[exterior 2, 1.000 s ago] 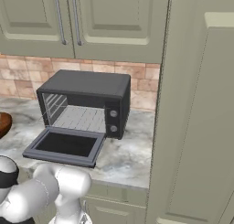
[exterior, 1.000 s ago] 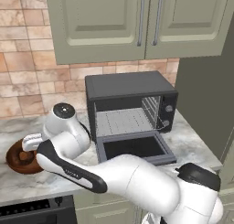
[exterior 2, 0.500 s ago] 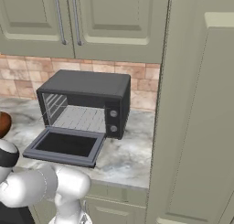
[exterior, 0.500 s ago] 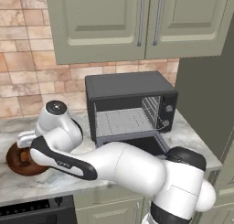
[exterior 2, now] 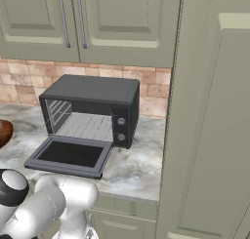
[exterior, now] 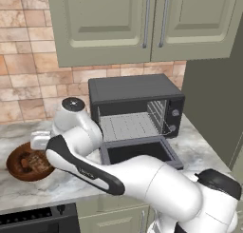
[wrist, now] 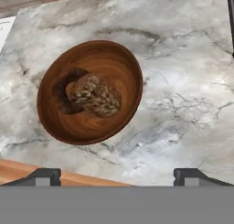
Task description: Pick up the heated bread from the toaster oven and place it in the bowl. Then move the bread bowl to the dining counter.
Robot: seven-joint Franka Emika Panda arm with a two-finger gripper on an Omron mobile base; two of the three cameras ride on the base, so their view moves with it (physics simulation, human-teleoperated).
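Marble counter [wrist: 183, 58] under brick wall [exterior: 23, 61]. Gripper [wrist: 116, 175] seen above bowl [wrist: 89, 91], fingers [wrist: 43, 175] spread wide, nothing held. Heated bread [wrist: 93, 95] lying inside bowl. Compared with a second ago, hand raised clear of bowl, arm swung up. Bread step judged done; bowl carry to dining counter left. Toaster oven [exterior: 137, 106] well right of bowl, door [exterior: 137, 151] dropped, rack [exterior 2: 88, 126] bare. Cabinets [exterior: 142, 23] above oven.

The bowl [wrist: 89, 91] is glossy reddish-brown wood. The bread [wrist: 95, 95] is brown, mottled tan. The counter [wrist: 183, 72] is grey-white marble. The toaster oven [exterior: 135, 106] is dark grey.
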